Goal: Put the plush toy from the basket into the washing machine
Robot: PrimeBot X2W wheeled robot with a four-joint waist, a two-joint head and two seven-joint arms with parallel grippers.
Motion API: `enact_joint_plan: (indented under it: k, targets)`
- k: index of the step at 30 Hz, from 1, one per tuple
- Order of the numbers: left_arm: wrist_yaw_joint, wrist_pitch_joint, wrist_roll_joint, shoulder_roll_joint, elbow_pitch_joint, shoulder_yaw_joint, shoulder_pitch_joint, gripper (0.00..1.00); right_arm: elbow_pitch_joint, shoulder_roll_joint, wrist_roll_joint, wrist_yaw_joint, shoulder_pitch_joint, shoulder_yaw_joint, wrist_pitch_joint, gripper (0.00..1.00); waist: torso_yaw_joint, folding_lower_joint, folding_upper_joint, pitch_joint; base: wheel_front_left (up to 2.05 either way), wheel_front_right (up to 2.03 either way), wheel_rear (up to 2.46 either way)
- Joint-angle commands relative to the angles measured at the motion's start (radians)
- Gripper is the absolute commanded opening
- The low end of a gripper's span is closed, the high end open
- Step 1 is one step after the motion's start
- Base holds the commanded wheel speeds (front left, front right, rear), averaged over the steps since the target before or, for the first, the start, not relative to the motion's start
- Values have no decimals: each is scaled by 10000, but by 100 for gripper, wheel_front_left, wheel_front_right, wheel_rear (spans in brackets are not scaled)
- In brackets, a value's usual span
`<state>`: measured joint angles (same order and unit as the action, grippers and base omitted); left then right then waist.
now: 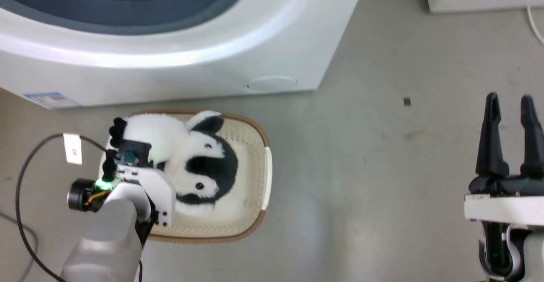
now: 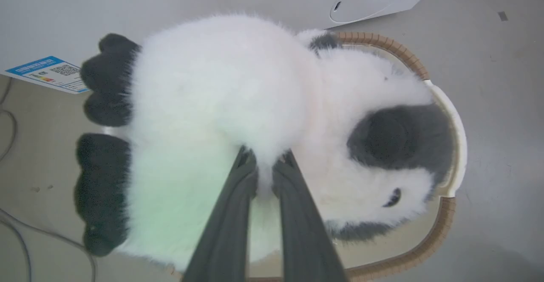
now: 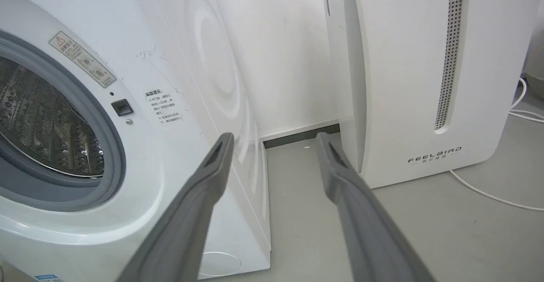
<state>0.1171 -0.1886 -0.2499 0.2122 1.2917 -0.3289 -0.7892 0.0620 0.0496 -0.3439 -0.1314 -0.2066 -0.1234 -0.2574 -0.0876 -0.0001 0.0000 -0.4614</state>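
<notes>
The left gripper comes down from above onto the panda, its two dark fingers drawn close together and pinching a tuft of white fur on the toy's body. The panda lies in the basket, which stands on the grey floor just in front of the washer. The toy's black feet reach past the basket's rim on the robot's left, while its head rests toward the other end, one eye facing up. Whether the toy is clear of the basket's bottom cannot be told.

The right gripper hangs well apart on the robot's right, over bare floor, with its fingers spread and nothing between them. Its wrist view looks at the washer's grey gasket and the steel drum behind it, with a white appliance lettered FEELBIRD standing beside the machine. A dark cable loops over the floor left of the basket, and a blue label sits low on the washer's front.
</notes>
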Motion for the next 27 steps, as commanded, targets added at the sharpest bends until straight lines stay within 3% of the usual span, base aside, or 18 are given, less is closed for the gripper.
enact_joint_plan:
  k: [1,10,22,27]
  targets:
    - [20,-245,-85,-35,-30,-35,193,0,-63,6,41,7,248,-10,-44,100,198,1,0,549,0,0,0]
    - [-293,-719,-155,-155,-932,-8,885,0,-208,6,148,7,866,-65,-44,100,553,1,0,1594,0,0,0]
    - [-1292,-730,197,264,-5449,842,1969,0,-209,6,133,7,1034,-75,-44,100,636,1,0,1943,0,0,0]
    - [-1469,-731,400,350,-6706,1191,2031,0,-182,6,116,7,1030,-46,-44,100,440,1,0,1751,0,0,0]
